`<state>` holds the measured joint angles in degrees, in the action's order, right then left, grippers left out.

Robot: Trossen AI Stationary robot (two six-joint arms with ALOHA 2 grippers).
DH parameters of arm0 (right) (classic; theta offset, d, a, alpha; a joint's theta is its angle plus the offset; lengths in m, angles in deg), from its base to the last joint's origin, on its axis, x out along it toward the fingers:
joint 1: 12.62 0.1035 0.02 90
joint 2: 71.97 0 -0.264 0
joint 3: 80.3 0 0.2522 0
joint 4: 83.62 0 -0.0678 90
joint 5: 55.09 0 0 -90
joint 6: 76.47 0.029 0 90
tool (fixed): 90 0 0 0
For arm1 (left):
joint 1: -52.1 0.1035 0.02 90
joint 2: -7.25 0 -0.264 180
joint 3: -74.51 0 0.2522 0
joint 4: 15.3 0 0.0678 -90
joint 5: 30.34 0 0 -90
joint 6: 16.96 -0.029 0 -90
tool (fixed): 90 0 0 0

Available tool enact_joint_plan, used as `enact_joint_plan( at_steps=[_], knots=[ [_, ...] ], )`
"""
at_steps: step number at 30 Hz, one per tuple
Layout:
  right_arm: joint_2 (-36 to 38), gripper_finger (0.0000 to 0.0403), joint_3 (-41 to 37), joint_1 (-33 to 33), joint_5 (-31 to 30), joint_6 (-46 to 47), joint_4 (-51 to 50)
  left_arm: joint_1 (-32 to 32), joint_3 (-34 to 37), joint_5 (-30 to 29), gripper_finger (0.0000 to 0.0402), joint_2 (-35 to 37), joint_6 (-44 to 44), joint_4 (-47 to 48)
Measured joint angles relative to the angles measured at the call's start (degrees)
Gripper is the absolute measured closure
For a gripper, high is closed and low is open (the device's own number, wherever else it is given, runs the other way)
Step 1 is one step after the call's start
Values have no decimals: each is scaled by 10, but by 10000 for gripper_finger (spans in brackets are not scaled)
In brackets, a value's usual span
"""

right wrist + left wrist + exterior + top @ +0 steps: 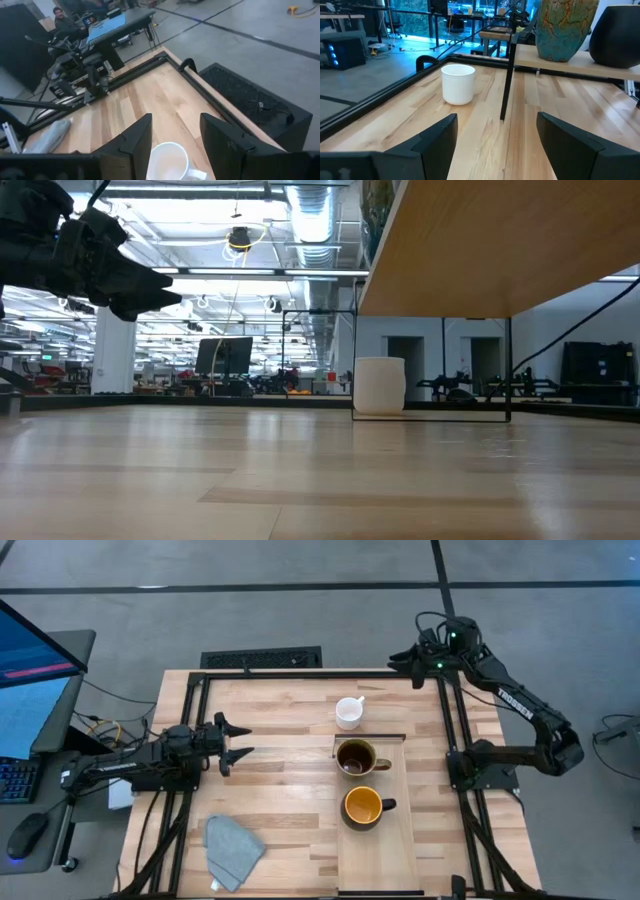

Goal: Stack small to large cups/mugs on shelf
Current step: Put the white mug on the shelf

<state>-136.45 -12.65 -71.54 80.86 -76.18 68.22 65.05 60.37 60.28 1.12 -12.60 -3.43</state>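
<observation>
The small white mug (349, 712) stands upright on its base on the striped tabletop, just beyond the shelf's far end. It also shows in the low view (380, 385), the left wrist view (458, 84) and the right wrist view (170, 162). The pale raised shelf (395, 860) carries the glossy brown mug (355, 757) and, nearer, the yellow-inside mug (364, 806), both upright. My left gripper (235, 740) is open and empty above the table's left part, its fingers pointing toward the mugs. My right gripper (405, 665) is open and empty over the far edge, above the white mug.
A grey-blue cloth (232, 848) lies on the table near the front left. A black frame (190, 690) runs around the table's edges, with thin black posts (507, 75) under the shelf. Bare tabletop (280, 780) lies between my left gripper and the shelf. A person (62, 20) shows beyond the table.
</observation>
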Motion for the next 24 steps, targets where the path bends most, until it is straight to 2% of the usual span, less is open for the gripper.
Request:
enact_joint_plan(
  at_steps=[11,14,19,24],
  knots=[
    [7,214,0,0,-11,37,15,0,0,0,141,0,-65,0],
    [7,214,0,0,-11,31,16,0,0,0,141,0,-67,0],
    [6,214,0,-7,-11,91,5,0,0,-23,141,0,-57,0],
    [6,214,0,-8,-11,98,0,0,0,-40,141,0,-66,-3]
  ],
)
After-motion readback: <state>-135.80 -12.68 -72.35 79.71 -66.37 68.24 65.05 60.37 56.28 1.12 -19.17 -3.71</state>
